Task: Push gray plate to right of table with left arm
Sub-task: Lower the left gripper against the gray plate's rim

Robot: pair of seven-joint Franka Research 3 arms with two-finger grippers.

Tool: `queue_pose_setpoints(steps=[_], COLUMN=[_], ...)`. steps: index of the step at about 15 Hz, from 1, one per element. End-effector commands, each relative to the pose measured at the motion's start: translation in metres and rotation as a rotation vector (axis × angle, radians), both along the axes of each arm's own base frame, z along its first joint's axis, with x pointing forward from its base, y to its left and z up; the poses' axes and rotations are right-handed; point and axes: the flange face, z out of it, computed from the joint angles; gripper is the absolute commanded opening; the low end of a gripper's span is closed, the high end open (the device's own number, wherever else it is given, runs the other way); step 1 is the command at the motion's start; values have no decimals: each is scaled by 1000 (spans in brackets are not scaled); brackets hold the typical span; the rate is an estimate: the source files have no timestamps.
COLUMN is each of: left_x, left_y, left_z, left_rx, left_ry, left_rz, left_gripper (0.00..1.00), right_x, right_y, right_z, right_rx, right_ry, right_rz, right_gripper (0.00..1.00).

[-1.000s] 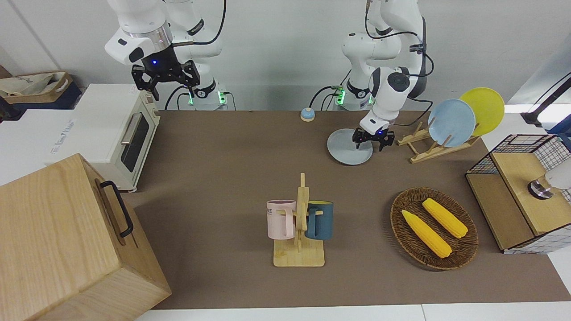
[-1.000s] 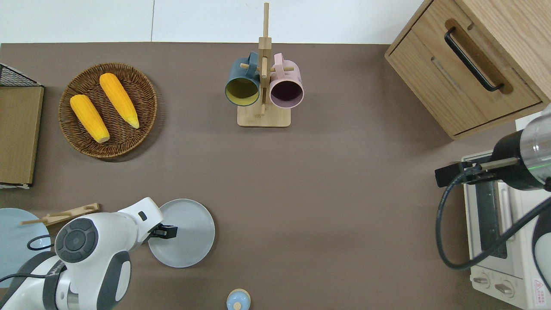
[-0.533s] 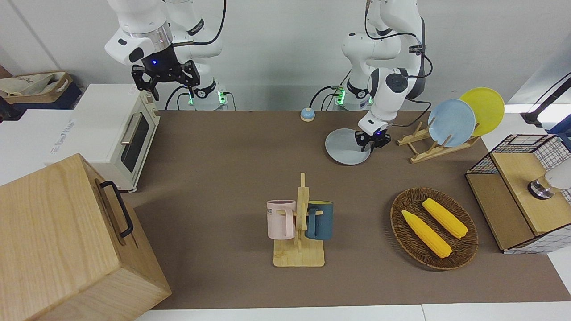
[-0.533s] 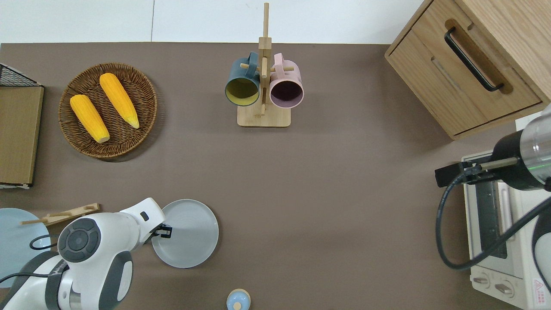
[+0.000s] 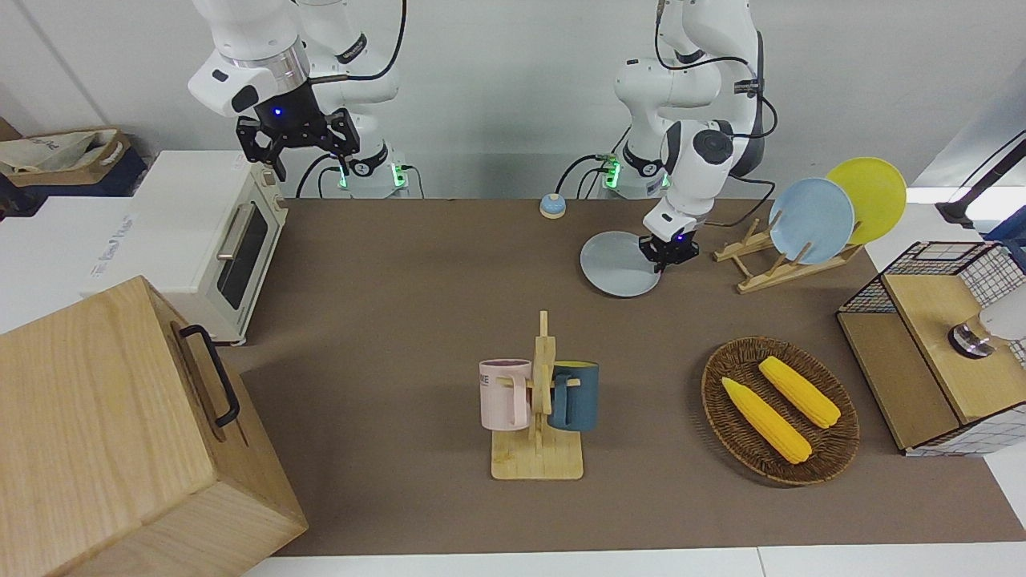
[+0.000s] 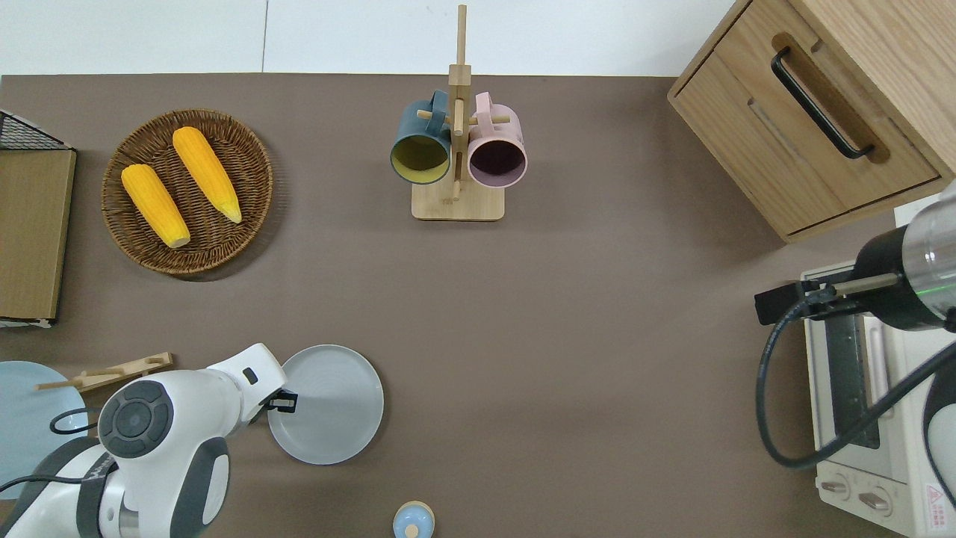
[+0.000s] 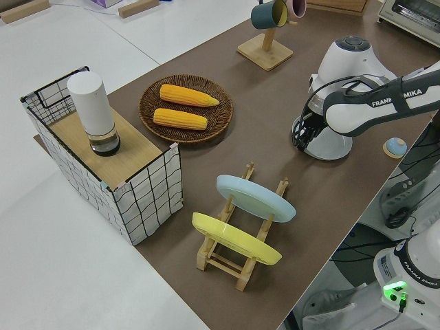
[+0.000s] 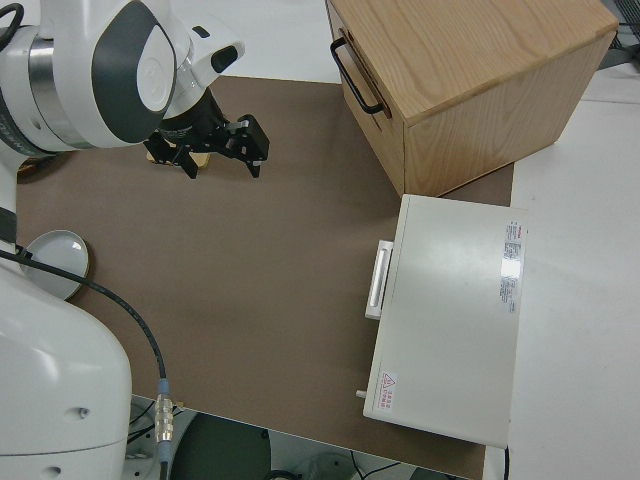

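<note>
The gray plate (image 5: 616,264) lies flat on the brown table (image 5: 401,320), near the robots, between the bell and the plate rack. It also shows in the overhead view (image 6: 328,407) and the left side view (image 7: 331,146). My left gripper (image 5: 668,252) is shut and low at the table, against the plate's rim on the side toward the left arm's end of the table; the overhead view (image 6: 284,402) shows it at that edge. My right arm is parked, its gripper (image 5: 296,140) open and empty.
A wooden plate rack (image 5: 769,268) with a sky-blue plate (image 5: 811,220) and a yellow plate (image 5: 878,192) stands beside the left gripper. A bell (image 5: 551,207), a mug rack (image 5: 537,461), a corn basket (image 5: 709,385), a toaster oven (image 5: 200,224) and a wooden cabinet (image 5: 104,433) stand around.
The left gripper's fingers closed at the plate's rim. The gray plate slid a little toward the right arm's end of the table.
</note>
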Motion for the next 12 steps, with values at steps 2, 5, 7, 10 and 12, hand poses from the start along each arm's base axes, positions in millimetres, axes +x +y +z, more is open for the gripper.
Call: queue_pose_setpoints(steps=[2, 5, 7, 10, 12], left_x=[-3, -3, -4, -11, -16], left_y=[4, 3, 0, -28, -46], left_z=[-12, -14, -14, -16, -20], left_rx=[-4, -3, -2, 0, 5], left_ry=[6, 11, 16, 23, 34], left_rz=[16, 18, 41, 93, 111], left_gripper=[0, 0, 0, 0, 0], right_x=[-3, -2, -3, -2, -2], right_y=[-2, -2, -2, -2, -2], right_z=[4, 4, 4, 4, 4], right_rx=[9, 9, 9, 9, 9], right_ry=[7, 5, 5, 5, 5], right_rz=[-6, -6, -5, -6, -8], right_gripper=[983, 983, 983, 983, 983])
